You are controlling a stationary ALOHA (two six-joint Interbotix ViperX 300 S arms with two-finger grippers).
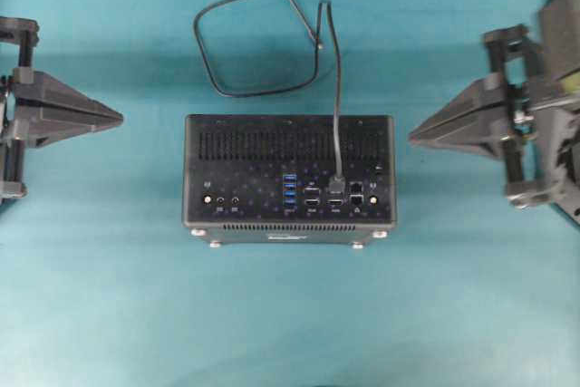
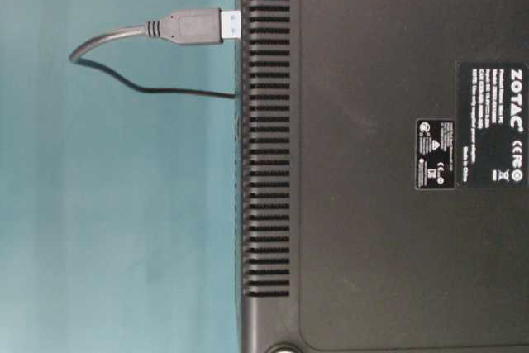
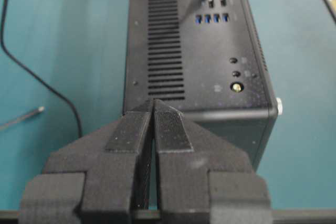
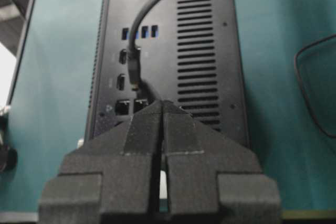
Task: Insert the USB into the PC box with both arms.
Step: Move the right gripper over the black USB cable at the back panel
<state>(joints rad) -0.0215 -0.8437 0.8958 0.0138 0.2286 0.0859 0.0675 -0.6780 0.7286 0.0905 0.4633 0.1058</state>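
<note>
While the USB [image 1: 339, 180] sits plugged in the PC box [image 1: 245, 147], long axis perpendicular to the port face, left gripper [image 1: 118, 118] and right gripper [image 1: 412, 136] fingers clenched, empty.

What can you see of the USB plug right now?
The USB is a small dark grey rectangular plug with a ribbed strain relief and a thin black cable looping away over the teal table. It stands in a socket on the PC box panel, right of the blue ports; some blue-lined metal tip still shows. Neither gripper touches it.
</note>
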